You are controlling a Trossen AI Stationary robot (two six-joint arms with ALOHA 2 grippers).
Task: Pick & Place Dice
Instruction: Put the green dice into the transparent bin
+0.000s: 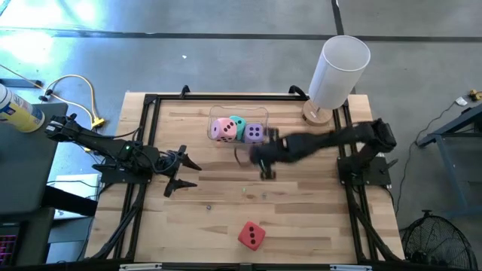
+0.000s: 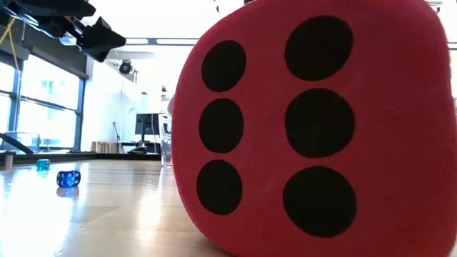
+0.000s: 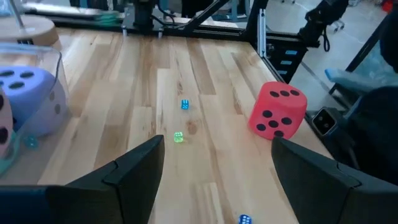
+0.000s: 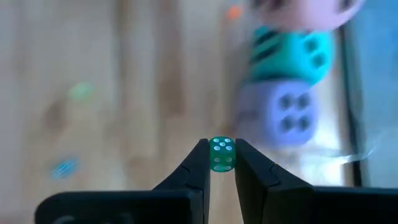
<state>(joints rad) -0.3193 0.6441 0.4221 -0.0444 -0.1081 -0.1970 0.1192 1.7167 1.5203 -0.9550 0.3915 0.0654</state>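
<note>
- Closest to the low camera, a large red soft cube with dark pips (image 2: 314,128) fills most of that view; it sits on the wooden table (image 1: 316,218) near the front edge, well apart from everything else.
- Three more soft cubes are seen inside a clear plastic container (image 1: 213,114) close to the table's back edge: the pink die (image 1: 222,129), the teal die (image 1: 237,123) behind it and the purple die (image 1: 254,132) beside them.
- A tiny translucent green die (image 4: 221,154) is pinched between the closed fingers of the right gripper (image 4: 221,163), which is held above the table just in front of the container, with the purple and teal cubes seen beyond it.
- The left gripper (image 1: 181,170) is found over the left half of the table, its jaws spread wide and holding nothing.
- Several tiny dice lie loose on the bare wood in the middle of the table: a small blue die (image 3: 185,104), a small yellow-green die (image 3: 178,137), and another blue one (image 3: 245,219) nearer the left gripper.
- A tall white cylinder (image 1: 339,71) on a round wooden base is placed at the back right corner of the table.
</note>
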